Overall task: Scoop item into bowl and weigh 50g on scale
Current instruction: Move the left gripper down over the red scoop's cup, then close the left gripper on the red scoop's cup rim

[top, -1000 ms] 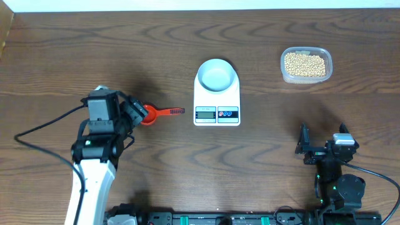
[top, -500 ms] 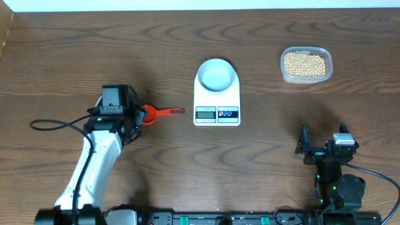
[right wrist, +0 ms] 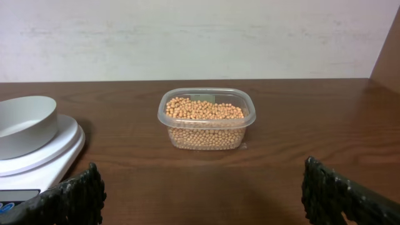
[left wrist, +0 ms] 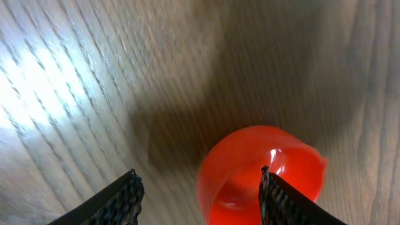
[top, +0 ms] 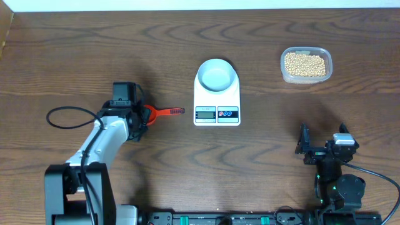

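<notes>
Overhead: left end effector (top: 140, 116) is hovering at red scoop (top: 165, 112). Bowl (top: 217, 75) is sitting on scale (top: 217, 100).

Left wrist: fingers (left wrist: 106, 200) are gaping, released, scoop cup below.

Right wrist: right end effector (right wrist: 203, 190) is gaping, released. Beans (right wrist: 205, 109) are lying in tub (right wrist: 250, 119) on counter (right wrist: 287, 159).

Bowl (top: 217, 75) on scale (top: 207, 100); beans (top: 304, 64) in tub (top: 282, 70)

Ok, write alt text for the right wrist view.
A clear plastic tub full of beige beans sits on the wooden table, straight ahead of the right gripper, whose two dark fingers frame the bottom corners. At the left edge, a pale bowl rests on a white scale.
</notes>
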